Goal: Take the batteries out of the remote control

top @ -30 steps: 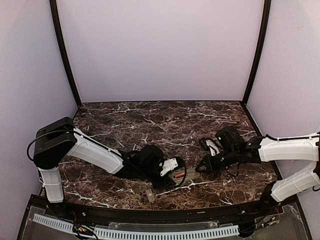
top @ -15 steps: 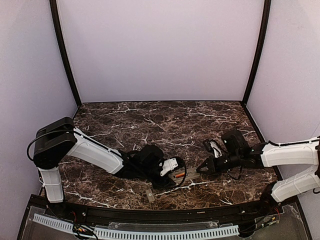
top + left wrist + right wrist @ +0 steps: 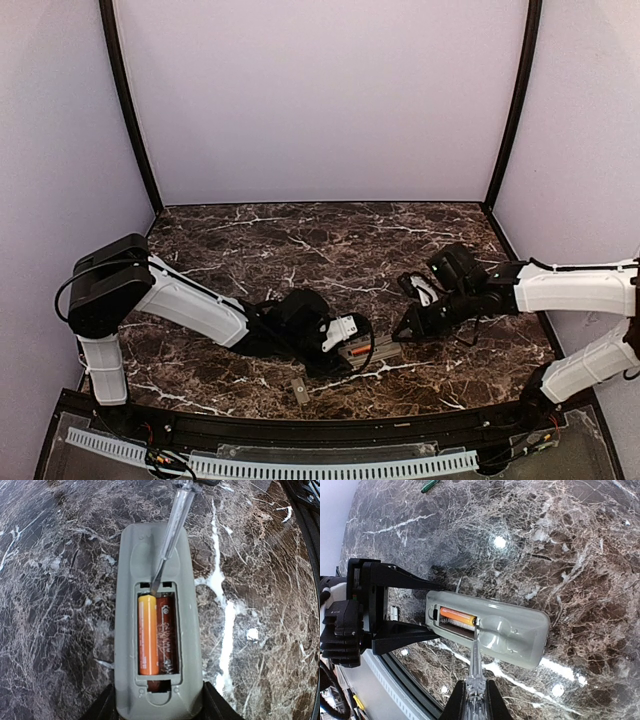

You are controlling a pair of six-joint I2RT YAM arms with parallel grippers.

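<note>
Remote control (image 3: 157,555) lies grey back up, left gripper (image 3: 157,707) pinching its compartment (image 3: 159,682) end, both batteries (image 3: 166,630) seated inside; right gripper (image 3: 476,705), clamped on the screwdriver (image 3: 170,540), rests its tip at the compartment's inner edge: best to lever the orange battery (image 3: 148,635) up gently, remote pinned.

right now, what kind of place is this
Probably a robot test booth, not a home: plain lilac walls box in a marble-patterned table, two robot arms are bolted at its near edge, and a remote control lies opened between them.
</note>
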